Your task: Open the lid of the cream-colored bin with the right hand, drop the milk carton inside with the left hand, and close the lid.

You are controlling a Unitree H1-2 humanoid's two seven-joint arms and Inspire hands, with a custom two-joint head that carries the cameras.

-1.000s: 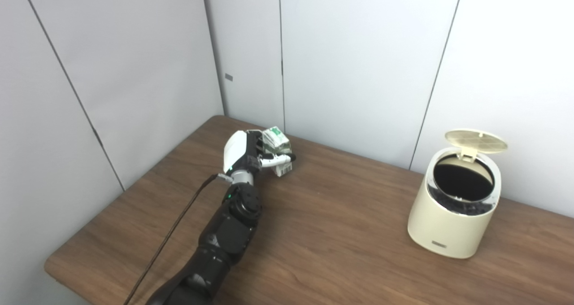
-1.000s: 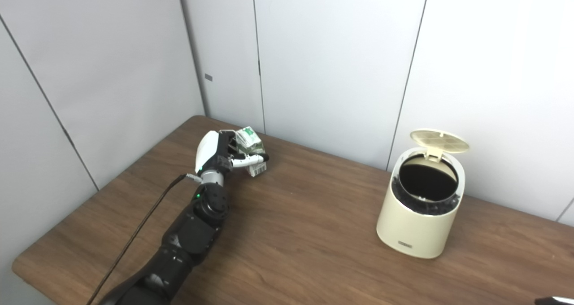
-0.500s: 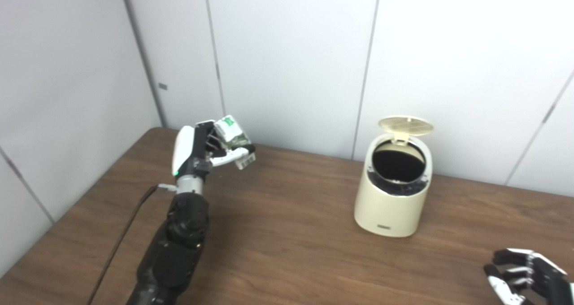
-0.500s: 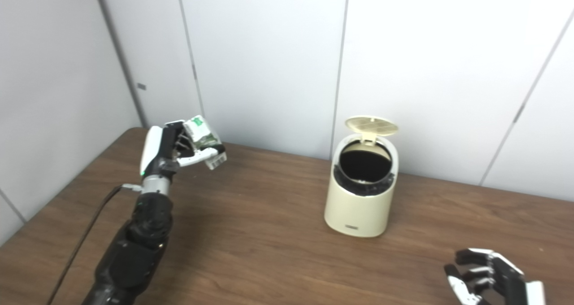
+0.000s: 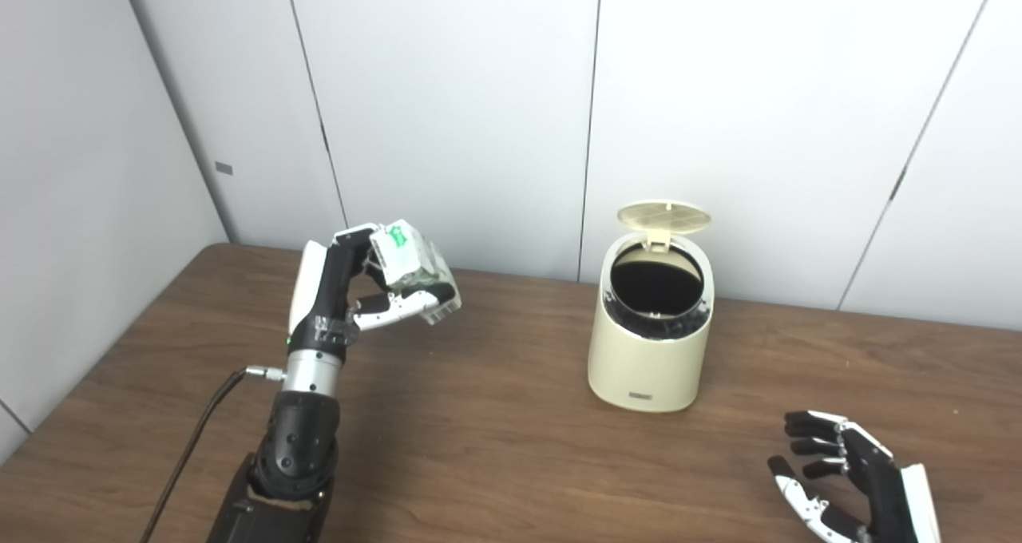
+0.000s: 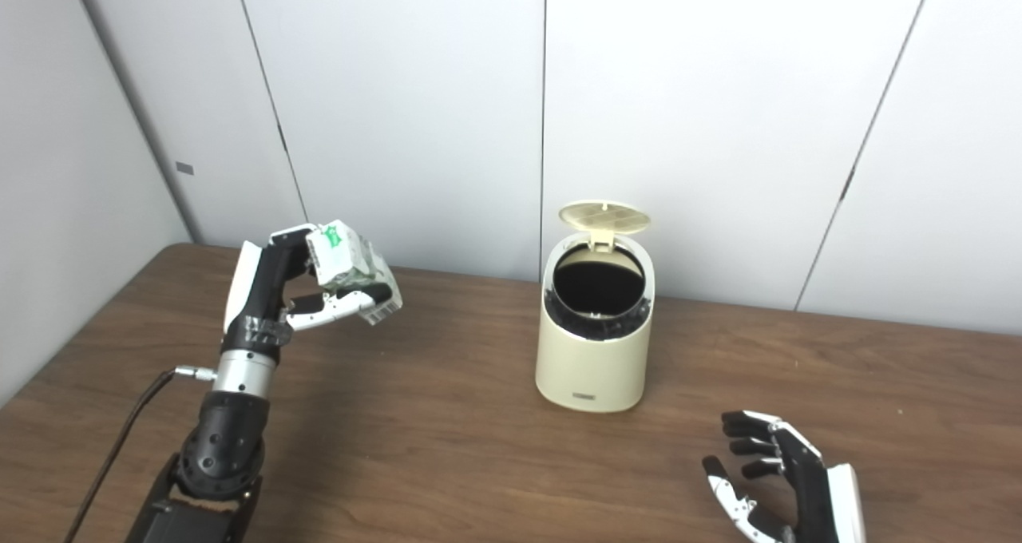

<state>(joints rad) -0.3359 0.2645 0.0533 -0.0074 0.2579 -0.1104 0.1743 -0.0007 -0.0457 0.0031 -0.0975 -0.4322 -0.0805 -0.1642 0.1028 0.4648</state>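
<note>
Your left robot hand (image 5: 339, 283) was clamped on the milk carton (image 5: 409, 267), held tilted above the desk (image 5: 495, 439), well left of the cream-colored bin (image 5: 651, 343). The bin's lid (image 5: 664, 217) stood open. Your right robot hand (image 5: 850, 479) hovered low, fingers apart, holding nothing.

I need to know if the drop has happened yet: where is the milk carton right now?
Not dropped: the carton is held in the raised left hand, above the table's left side, well left of the open bin.
</note>
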